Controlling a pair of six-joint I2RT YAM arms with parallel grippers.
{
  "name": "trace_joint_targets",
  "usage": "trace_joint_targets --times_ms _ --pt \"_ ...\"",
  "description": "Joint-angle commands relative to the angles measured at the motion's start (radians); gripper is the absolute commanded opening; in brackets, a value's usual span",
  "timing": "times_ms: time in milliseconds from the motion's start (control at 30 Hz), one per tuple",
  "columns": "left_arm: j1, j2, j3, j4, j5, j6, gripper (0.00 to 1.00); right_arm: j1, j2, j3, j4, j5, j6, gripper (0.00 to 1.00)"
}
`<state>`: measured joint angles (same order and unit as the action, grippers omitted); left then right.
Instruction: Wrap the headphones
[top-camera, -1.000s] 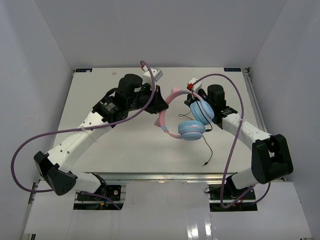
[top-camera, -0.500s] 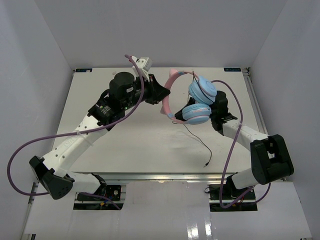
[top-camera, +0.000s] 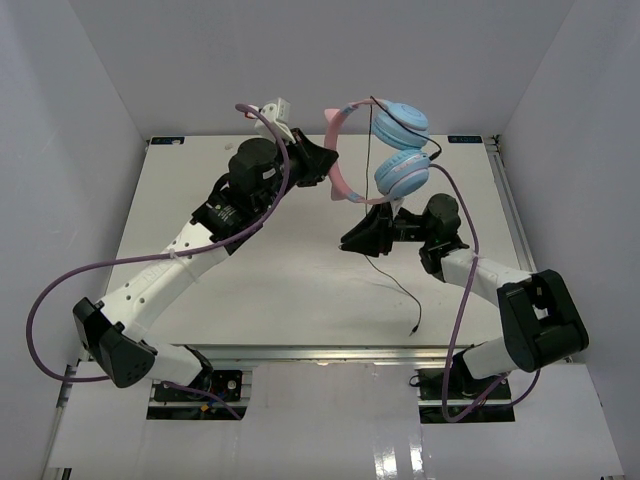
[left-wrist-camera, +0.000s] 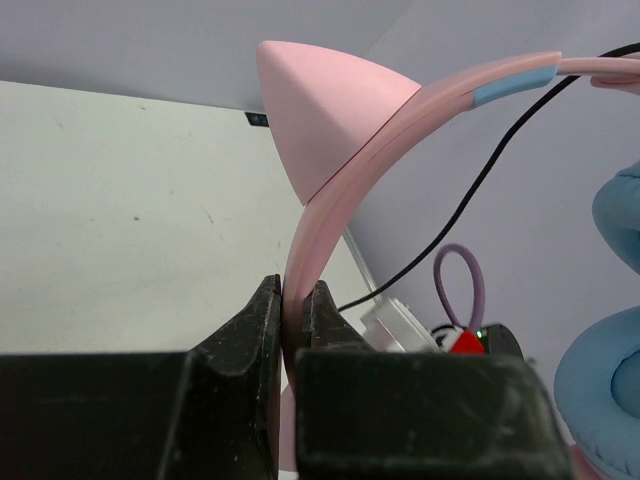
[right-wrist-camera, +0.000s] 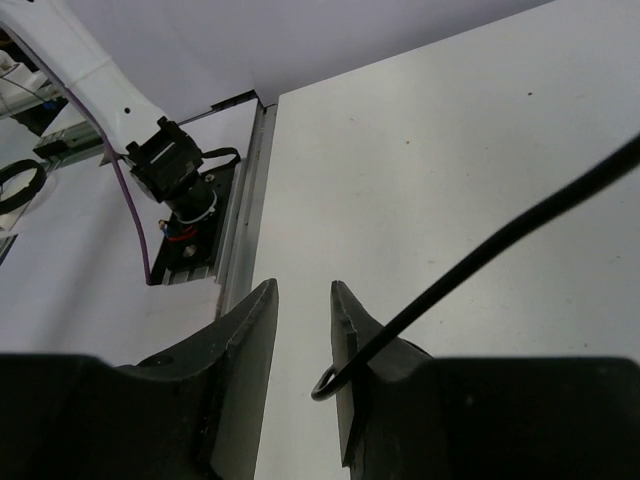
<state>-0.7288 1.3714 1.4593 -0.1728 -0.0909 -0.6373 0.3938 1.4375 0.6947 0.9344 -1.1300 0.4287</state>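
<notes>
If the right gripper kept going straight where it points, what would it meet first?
Likely the left arm or the side wall beyond it; nothing else shows ahead of the right gripper, though the cable crosses one finger. Depth is unclear.

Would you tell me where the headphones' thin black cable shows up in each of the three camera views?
Top external: the cable hangs straight down at upper centre, then trails across the table toward lower right.
Left wrist: in the right half, slanting from upper right down to centre.
Right wrist: a diagonal from the right edge to bottom centre.
Shared landmark: the white table.
</notes>
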Motion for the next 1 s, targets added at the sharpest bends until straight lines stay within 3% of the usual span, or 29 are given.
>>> trace_joint_targets --times_ms 0,133,267,400,500,800,833,933,967 --pt "-0.004 -0.015 0.073 0.121 -0.176 -0.055 0.0 0.023 -0.059 -0.019 0.073 -0.012 0.021 0.35" --pt "-0.004 -0.011 0.076 0.136 -0.354 -0.012 0.0 0.032 -0.091 -0.039 0.045 0.004 -0.008 0.36" --pt "-0.004 0.0 0.083 0.148 -0.44 0.034 0.0 0.044 -0.107 -0.047 0.041 0.004 -0.011 0.34" --pt "-0.003 0.021 0.109 0.128 -0.533 0.123 0.0 0.052 -0.122 -0.04 0.034 0.007 -0.011 0.25" --pt "-0.003 0.05 0.118 0.127 -0.599 0.193 0.0 0.059 -0.135 -0.019 -0.058 0.017 -0.065 0.1" --pt "-0.001 0.048 0.093 0.162 -0.641 0.278 0.0 0.068 -0.183 -0.004 -0.208 0.046 -0.166 0.08" --pt "0.0 0.044 0.096 0.161 -0.632 0.277 0.0 0.069 -0.183 0.001 -0.241 0.084 -0.185 0.15" --pt "-0.001 0.021 0.101 0.151 -0.604 0.272 0.0 0.068 -0.187 0.064 -0.513 0.295 -0.423 0.63" --pt "0.0 0.013 0.102 0.145 -0.599 0.27 0.0 0.066 -0.187 0.068 -0.533 0.351 -0.475 0.65"
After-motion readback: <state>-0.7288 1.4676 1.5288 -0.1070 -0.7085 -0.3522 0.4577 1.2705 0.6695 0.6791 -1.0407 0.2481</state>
